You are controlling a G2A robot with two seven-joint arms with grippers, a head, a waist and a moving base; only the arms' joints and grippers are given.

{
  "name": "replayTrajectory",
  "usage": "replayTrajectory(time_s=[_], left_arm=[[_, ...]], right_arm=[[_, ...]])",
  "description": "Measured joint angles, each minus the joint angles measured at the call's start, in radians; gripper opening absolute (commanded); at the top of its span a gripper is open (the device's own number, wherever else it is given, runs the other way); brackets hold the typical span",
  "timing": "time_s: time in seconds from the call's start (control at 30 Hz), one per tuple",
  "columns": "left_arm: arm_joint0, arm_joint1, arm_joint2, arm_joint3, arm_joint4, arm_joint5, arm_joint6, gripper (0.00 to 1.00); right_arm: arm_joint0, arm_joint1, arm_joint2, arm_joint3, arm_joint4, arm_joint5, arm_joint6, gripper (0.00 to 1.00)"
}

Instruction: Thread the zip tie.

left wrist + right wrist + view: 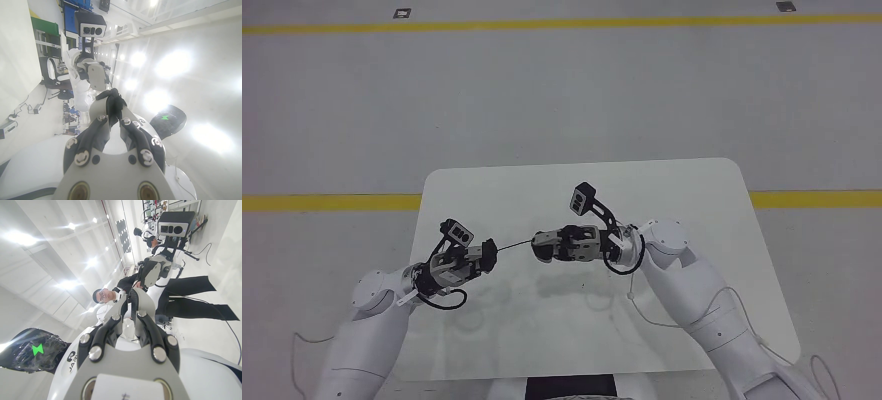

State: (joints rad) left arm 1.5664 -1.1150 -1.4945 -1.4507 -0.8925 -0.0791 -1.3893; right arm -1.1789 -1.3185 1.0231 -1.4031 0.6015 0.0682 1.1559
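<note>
Zip tie (512,245) held at both ends over the white counter (692,195).
Left tool (488,254) pinches its left end; right tool (539,244) pinches its right end.

Thin black zip tie (512,244), straight, above white table (692,200)

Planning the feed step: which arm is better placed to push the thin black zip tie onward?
Left, probably. The left gripper is shut on the thin black zip tie, and its strap points straight at the right gripper, close by above the white table.
</note>
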Motion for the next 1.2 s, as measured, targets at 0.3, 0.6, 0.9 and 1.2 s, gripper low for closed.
replayTrajectory(time_s=[0.3,0.6,0.9,1.2], left_arm=[[0.000,0.000,0.000,0.000,0.000,0.000,0.000,0.00],[0.000,0.000,0.000,0.000,0.000,0.000,0.000,0.00],[0.000,0.000,0.000,0.000,0.000,0.000,0.000,0.00],[0.000,0.000,0.000,0.000,0.000,0.000,0.000,1.00]], right_arm=[[0.001,0.004,-0.009,-0.005,0.009,-0.002,-0.006,0.20],[0.007,0.007,-0.021,-0.004,0.017,-0.004,-0.012,0.00],[0.002,0.012,-0.024,-0.009,0.018,-0.003,-0.026,0.00],[-0.021,0.018,-0.004,-0.020,0.021,-0.026,-0.098,0.00]])
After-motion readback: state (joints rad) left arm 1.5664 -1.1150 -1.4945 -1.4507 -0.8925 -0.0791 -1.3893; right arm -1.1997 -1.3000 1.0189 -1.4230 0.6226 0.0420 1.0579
